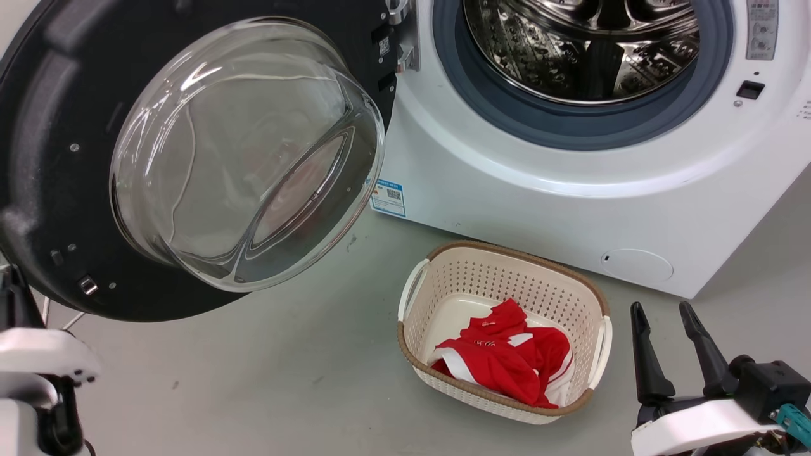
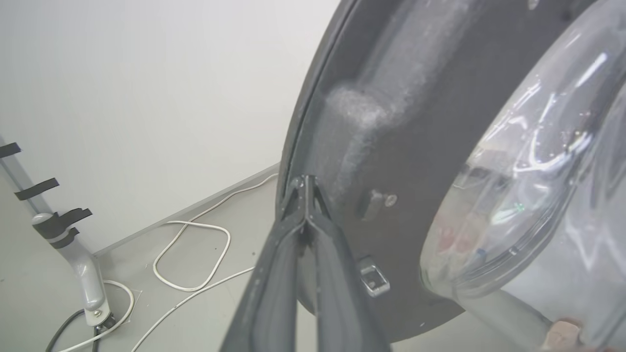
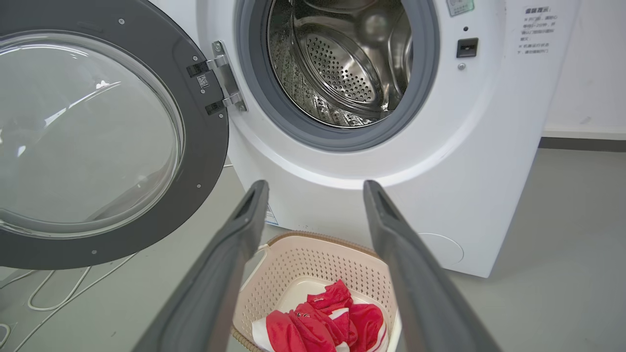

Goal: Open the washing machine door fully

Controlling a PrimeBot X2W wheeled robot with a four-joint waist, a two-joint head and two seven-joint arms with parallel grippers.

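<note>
The washing machine door [image 1: 57, 158] stands swung wide to the left of the white washer [image 1: 538, 209], its glass bowl facing out. The left gripper [image 2: 305, 195] has its fingers pressed together, with the tips at the door's inner rim. The right gripper [image 1: 661, 308] is spread wide and empty, beside the laundry basket [image 1: 494, 278] of red clothes [image 1: 500, 361].

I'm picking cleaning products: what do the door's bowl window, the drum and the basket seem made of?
Window of the washing machine door: clear glass, probably; glossy, sharp reflections; drum: polished steel, mirror-bright, perforated; basket: cream plastic, matte, moulded holes, brown woven-look rim.
</note>
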